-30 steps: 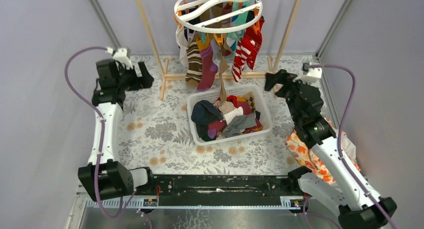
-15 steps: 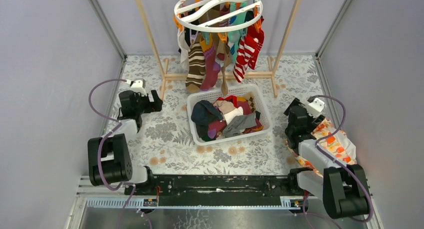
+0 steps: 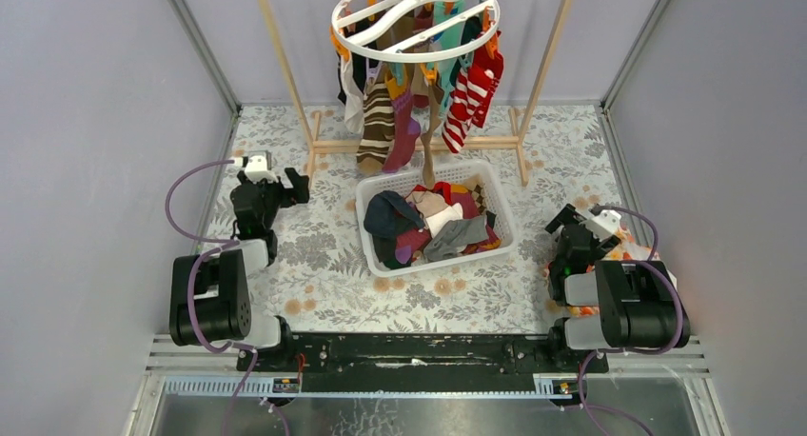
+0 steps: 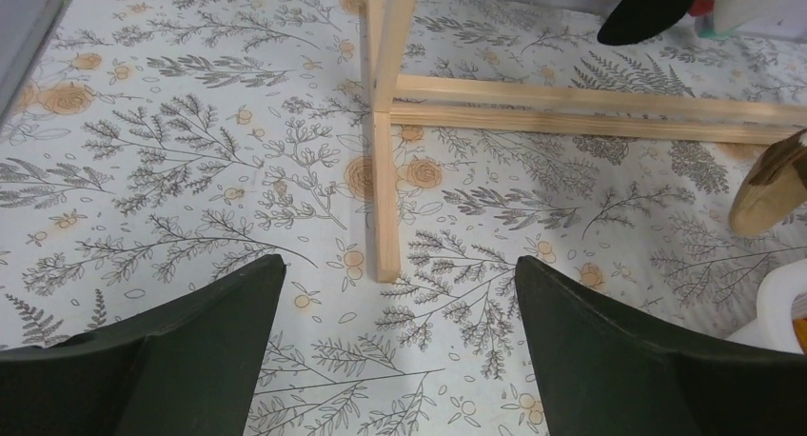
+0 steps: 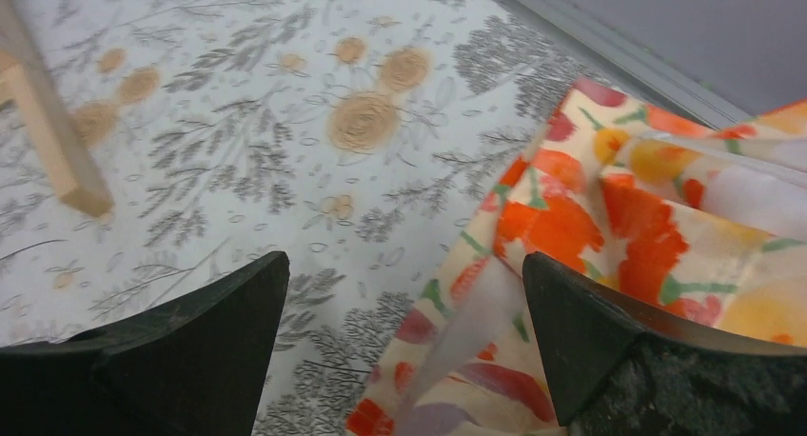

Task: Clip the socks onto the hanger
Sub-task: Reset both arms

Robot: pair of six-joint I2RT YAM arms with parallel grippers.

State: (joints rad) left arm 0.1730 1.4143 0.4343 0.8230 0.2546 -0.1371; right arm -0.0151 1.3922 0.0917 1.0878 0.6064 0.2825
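The white round hanger [image 3: 416, 17] hangs at the back from the wooden rack, with several socks clipped to it, among them a brown-and-cream striped sock [image 3: 377, 127], a magenta sock [image 3: 403, 136] and a red-and-white striped sock [image 3: 468, 93]. More loose socks [image 3: 430, 222] lie in the white basket [image 3: 504, 217]. My left gripper [image 3: 297, 185] is open and empty, low at the left near the rack foot; it also shows in the left wrist view [image 4: 400, 293]. My right gripper [image 3: 561, 222] is open and empty, low at the right; it also shows in the right wrist view [image 5: 404, 293] over a flowered cloth [image 5: 609, 217].
The wooden rack frame [image 3: 328, 147] stands behind the basket, its foot [image 4: 385, 198] just ahead of my left gripper. The flowered orange cloth [image 3: 633, 255] lies at the right edge by my right arm. Grey walls close in both sides.
Both arms have folded back and down towards their bases, the left gripper near the rack foot, the right over the flowered cloth. The hanger and its socks have swung slightly.
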